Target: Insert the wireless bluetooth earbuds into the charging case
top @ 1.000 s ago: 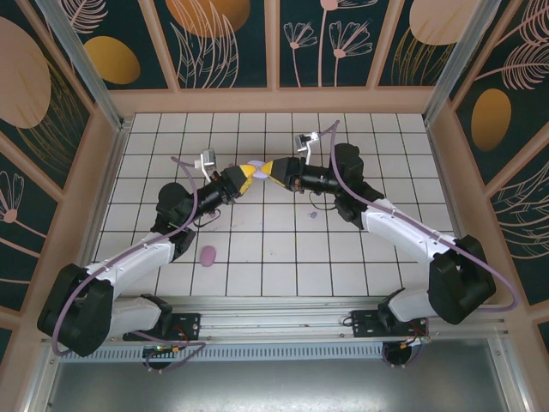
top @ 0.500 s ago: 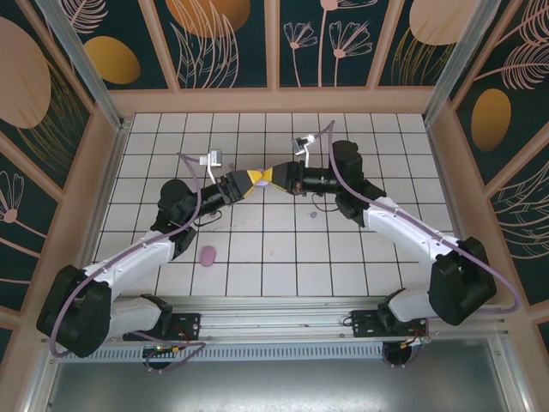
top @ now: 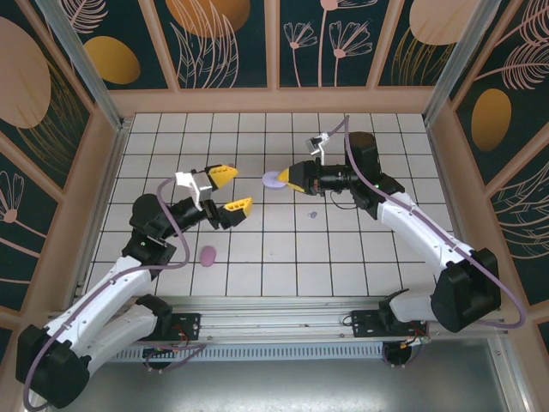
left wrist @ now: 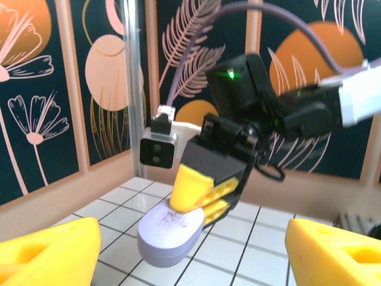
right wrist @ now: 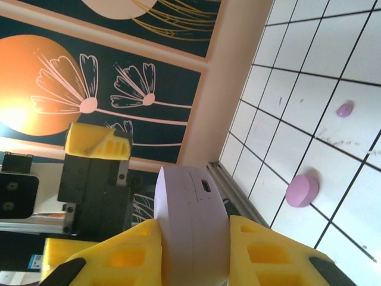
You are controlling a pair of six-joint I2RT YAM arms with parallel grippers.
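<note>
My right gripper (top: 287, 178) is shut on the lavender charging case (top: 273, 179) and holds it above the tiles. In the right wrist view the case (right wrist: 193, 220) sits on edge between the yellow fingers (right wrist: 271, 250), lid closed and port facing out. My left gripper (top: 230, 189) stands open a short way left of the case, with nothing in it. In the left wrist view the case (left wrist: 169, 235) hangs ahead, between the spread fingers (left wrist: 50, 253). One small lavender earbud (top: 313, 215) lies on the tiles below the right gripper; it looks pinkish (right wrist: 344, 109) in the right wrist view.
A pinkish oval case (top: 208, 255) lies on the tiles near the left arm and appears as a disc (right wrist: 302, 190) in the right wrist view. Patterned walls with wooden frames (top: 274, 100) enclose the tiled floor. A metal rail (top: 274, 311) runs along the near edge.
The left gripper has let go of the case, opened wide and drawn back to the left. The right gripper has kept the case and shifted slightly right.
</note>
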